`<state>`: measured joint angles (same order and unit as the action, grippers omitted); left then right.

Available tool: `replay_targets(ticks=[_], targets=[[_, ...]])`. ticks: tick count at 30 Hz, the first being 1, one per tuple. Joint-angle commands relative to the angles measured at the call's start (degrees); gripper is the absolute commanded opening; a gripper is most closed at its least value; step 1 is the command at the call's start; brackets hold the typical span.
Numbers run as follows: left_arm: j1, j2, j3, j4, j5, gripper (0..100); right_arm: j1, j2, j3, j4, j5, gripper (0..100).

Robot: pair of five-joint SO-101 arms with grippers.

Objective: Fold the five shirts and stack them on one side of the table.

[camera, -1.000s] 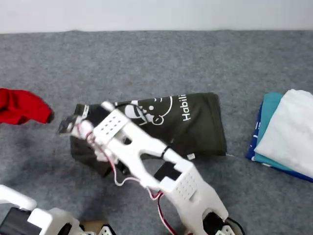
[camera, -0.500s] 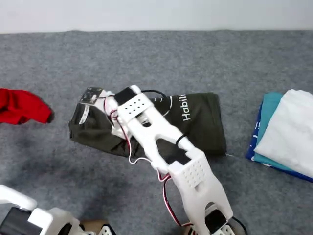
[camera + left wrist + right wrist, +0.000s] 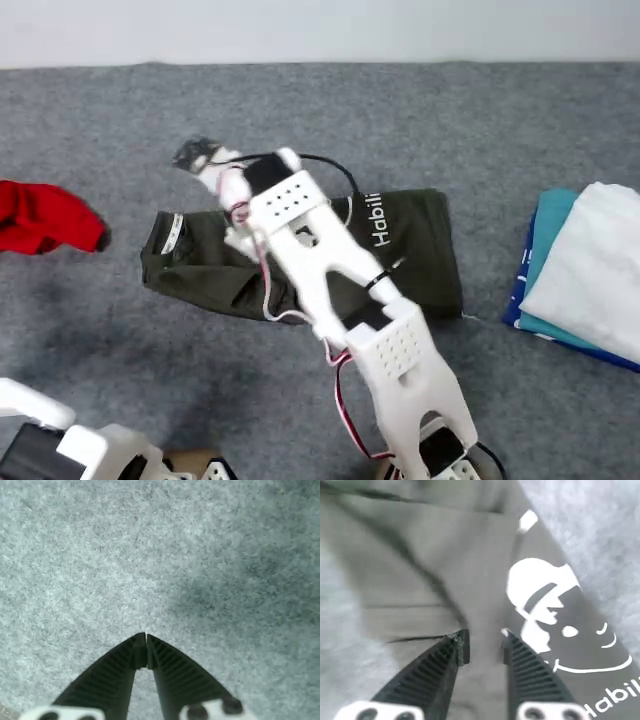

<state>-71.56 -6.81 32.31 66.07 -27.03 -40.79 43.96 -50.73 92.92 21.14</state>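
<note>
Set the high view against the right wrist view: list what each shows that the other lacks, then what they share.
High view: the red shirt at the left, the stack of folded shirts at the right edge, and the right arm stretched over the middle. Right wrist view: the right gripper up close with its fingers apart, and the face print on the cloth. Both: the dark shirt with white print, lying on the grey table.

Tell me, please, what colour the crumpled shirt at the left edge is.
The crumpled shirt is red, best seen in the high view.
</note>
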Motion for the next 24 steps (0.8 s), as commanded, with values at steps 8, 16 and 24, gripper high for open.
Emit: replay_targets(ticks=[8, 16, 24], targets=[[0.6, -2.6, -0.2, -1.1, -0.3, 1, -11.0, 2.7, -7.4, 7.2, -0.4, 1.0], [0.3, -2.9, -0.2, -1.1, -0.4, 1, -3.8, 13.6, -9.4, -0.7, 8.5, 1.0], [0.5, -2.9, -0.2, -1.1, -0.4, 1, 1.2, 14.5, -25.8, -1.6, 9.7, 1.0]])
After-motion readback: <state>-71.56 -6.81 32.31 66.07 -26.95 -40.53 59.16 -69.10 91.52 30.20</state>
